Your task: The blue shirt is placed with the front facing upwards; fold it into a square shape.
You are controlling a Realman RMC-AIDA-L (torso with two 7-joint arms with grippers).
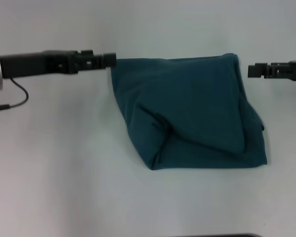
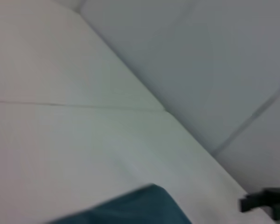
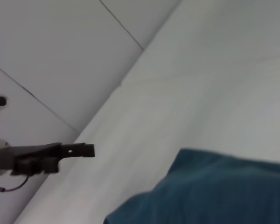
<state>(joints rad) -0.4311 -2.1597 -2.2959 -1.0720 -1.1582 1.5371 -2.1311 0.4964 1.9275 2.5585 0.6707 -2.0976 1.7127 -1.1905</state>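
The blue shirt (image 1: 192,111) lies mid-table, folded into a rumpled near-square; near edge bulges, so I'd flatten it first; left gripper (image 1: 110,60) touches its far corner, right gripper (image 1: 250,70) just clear; fingers' state: cannot tell.

A bare test room or lab, by the look of it: a plain white table (image 1: 64,173) fills the head view, and the wrist views show pale seamed wall panels (image 3: 51,51) behind it, without furnishings.
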